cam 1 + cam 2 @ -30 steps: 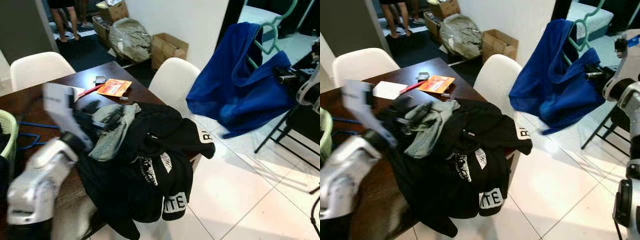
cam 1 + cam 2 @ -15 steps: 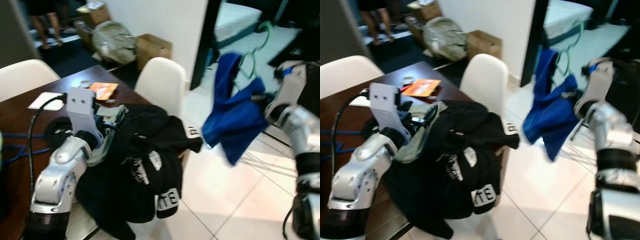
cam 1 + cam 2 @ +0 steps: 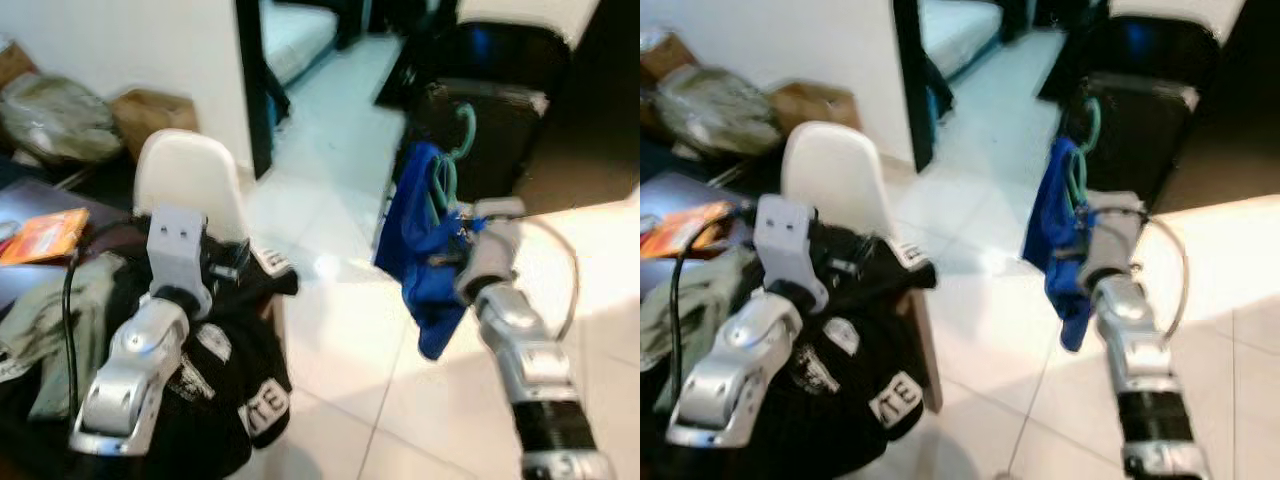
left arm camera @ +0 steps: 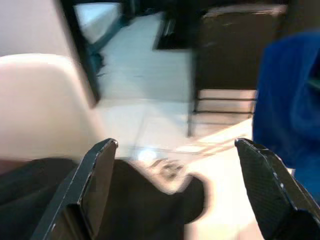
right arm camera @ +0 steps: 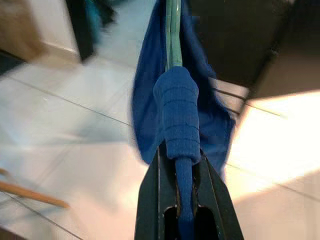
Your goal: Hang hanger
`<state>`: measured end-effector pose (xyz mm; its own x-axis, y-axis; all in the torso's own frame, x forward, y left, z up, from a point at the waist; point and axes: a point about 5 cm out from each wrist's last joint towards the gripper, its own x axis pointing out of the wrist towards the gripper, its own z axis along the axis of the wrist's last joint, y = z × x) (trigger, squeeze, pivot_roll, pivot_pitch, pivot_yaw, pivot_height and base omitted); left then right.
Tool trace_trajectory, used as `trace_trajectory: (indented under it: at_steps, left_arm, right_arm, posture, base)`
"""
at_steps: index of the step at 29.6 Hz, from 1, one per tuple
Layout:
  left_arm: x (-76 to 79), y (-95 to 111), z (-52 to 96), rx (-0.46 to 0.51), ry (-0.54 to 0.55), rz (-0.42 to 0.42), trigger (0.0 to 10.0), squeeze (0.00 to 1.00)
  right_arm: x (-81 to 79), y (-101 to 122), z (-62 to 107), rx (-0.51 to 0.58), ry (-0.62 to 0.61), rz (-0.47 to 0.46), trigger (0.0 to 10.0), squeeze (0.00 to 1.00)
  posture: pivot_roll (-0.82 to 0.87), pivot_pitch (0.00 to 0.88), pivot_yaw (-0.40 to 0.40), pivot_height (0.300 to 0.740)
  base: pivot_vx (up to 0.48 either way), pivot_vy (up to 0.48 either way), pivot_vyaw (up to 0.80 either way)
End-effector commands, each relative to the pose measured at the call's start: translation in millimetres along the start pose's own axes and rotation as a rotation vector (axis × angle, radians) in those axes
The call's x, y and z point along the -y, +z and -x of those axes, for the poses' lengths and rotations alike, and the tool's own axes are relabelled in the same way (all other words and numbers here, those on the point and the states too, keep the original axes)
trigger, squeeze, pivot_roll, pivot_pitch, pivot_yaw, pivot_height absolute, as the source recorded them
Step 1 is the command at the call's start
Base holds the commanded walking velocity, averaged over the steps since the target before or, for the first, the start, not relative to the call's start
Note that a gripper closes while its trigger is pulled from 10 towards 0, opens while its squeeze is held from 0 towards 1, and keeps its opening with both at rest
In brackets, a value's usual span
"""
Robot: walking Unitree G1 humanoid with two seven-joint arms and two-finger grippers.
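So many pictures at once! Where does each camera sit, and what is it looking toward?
Left and right eye views: on the head, looking forward and down at the white chair, black clothes and both silver arms.
Left wrist view: along the left gripper, its fingers spread, toward the tiled floor.
Right wrist view: along the right gripper, clamped on the blue garment with its green hanger.
Shared: the blue garment.

Head stereo pair looks down-forward; wrist cams look along fingers, close
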<state>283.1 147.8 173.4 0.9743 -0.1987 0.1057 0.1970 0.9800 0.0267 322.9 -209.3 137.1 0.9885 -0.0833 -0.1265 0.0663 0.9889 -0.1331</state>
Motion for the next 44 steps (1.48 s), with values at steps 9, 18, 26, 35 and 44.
trace_trajectory:
  at_steps: [9,18,26,35,44]
  left_arm:
    - [-11.1,-18,14.5,-0.021,0.060,-0.011,10.0,0.00]
    - [-23.4,-26,7.3,-0.010,0.117,0.035,10.0,0.00]
    - [-31.8,-33,-0.7,-0.006,0.153,0.115,10.0,0.00]
    - [-36.6,-37,-4.4,0.001,0.179,0.147,10.0,0.00]
    - [-30.8,-33,-16.6,0.031,0.159,0.156,10.0,0.00]
  right_arm:
    - [7.0,5,16.5,0.075,-0.087,0.033,10.0,0.00]
    - [22.3,2,13.2,0.075,-0.157,0.052,10.0,0.00]
    - [52.8,-4,9.9,0.047,-0.239,0.074,10.0,0.00]
    - [48.8,-5,4.1,0.046,-0.219,0.074,10.0,0.00]
    - [29.4,-5,-10.0,0.040,-0.126,0.089,10.0,0.00]
  posture:
    - [-0.05,0.097,0.008,0.740]
    - [-0.08,0.058,0.012,0.740]
    - [-0.10,0.034,0.010,0.740]
    - [-0.09,0.030,0.013,0.740]
    - [-0.08,0.054,-0.026,0.740]
  base:
    - [0.000,0.000,-0.79]
    - [0.000,0.000,-0.79]
    - [0.000,0.000,-0.79]
    - [0.000,-0.096,-0.48]
    - [0.000,-0.470,0.00]
